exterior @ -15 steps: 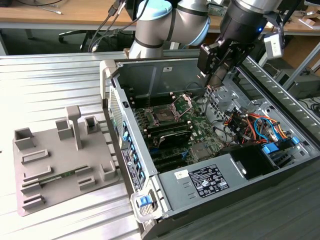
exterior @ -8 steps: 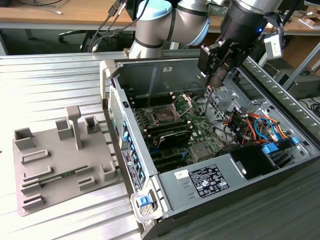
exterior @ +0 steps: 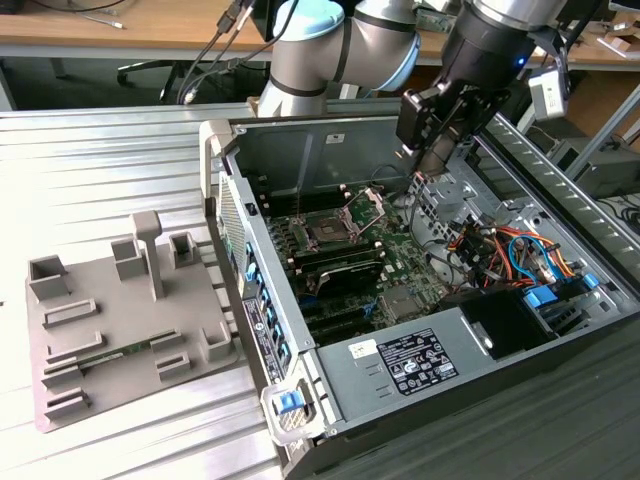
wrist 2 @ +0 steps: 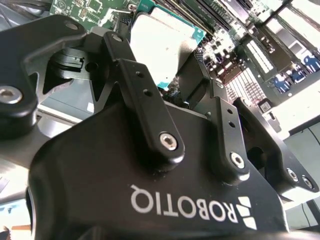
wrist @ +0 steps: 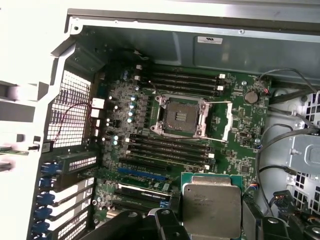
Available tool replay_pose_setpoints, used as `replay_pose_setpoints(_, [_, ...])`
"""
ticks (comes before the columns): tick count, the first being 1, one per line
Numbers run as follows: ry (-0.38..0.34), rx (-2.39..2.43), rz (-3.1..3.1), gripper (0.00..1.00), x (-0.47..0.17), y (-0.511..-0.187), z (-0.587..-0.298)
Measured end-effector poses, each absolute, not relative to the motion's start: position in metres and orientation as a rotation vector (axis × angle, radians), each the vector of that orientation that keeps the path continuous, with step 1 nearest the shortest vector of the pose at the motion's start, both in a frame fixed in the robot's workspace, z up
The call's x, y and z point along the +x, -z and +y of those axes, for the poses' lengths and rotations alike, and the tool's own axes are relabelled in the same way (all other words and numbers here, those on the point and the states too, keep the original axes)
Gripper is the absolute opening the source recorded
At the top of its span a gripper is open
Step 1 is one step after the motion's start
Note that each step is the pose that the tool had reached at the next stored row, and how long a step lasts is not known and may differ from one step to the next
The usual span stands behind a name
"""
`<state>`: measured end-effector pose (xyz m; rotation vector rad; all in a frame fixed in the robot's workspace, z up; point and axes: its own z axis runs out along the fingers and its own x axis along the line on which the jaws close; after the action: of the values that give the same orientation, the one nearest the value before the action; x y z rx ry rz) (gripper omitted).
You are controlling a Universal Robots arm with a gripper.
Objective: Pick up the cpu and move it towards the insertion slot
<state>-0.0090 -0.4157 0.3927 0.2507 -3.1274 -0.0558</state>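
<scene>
In both wrist views my gripper [wrist: 210, 217] [wrist 2: 162, 67] is shut on the cpu [wrist: 210, 202] [wrist 2: 162, 40], a flat square chip with a silvery face, one black finger on each side of it. The chip hangs above the green motherboard inside the open computer case. The insertion slot [wrist: 180, 116] [exterior: 328, 230] is a dark square socket in a silver frame, with its hinged bracket [exterior: 368, 205] swung up. In the exterior view my gripper [exterior: 430, 165] hovers up and to the exterior view's right of the socket, apart from it.
Long black memory slots [wrist: 185, 82] run on both sides of the socket. Orange and blue cables [exterior: 500, 250] and a power supply [exterior: 420, 360] lie inside the case on the exterior view's right. A grey fixture plate [exterior: 120, 320] rests on the table at the exterior view's left.
</scene>
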Motion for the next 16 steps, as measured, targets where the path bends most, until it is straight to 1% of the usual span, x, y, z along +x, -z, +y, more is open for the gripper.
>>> replay_pose_setpoints(16, [0.056,0.251,-3.127,0.55,-0.0060,-0.3908,-0.4157])
